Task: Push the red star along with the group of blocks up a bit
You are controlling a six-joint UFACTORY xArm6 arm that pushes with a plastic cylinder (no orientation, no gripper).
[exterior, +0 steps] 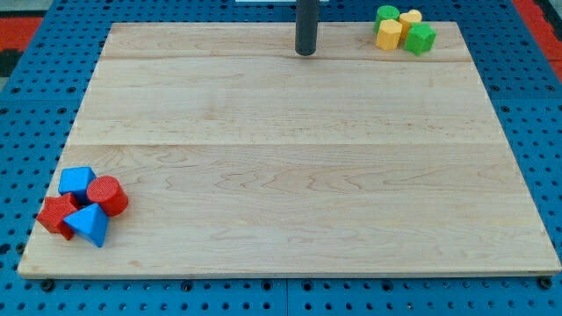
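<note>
Camera view: a pale wooden tabletop lies on a blue pegboard. The arm's dark rod enters from the view's top; my tip rests near the top edge, a little right of centre. No hand is fitted, so no open or closed state applies. The red star sits in the bottom-left corner, close to the tabletop's left and bottom edges. It belongs to a tight cluster: a blue cube just above it, a red cylinder to its right, and a blue triangular block touching it at lower right. A second cluster occupies the top-right corner: a green cylinder, two yellow blocks whose shapes are hard to tell, and a green block. The tip is well apart from the red star, almost the whole tabletop away, and touches no block. Judged stage: approach, with pushing not yet begun. The next move likely calls for carrying the tip round the left cluster to a position below it, between the blocks and the bottom edge, then driving toward the view's top so the star and its neighbours travel together
</note>
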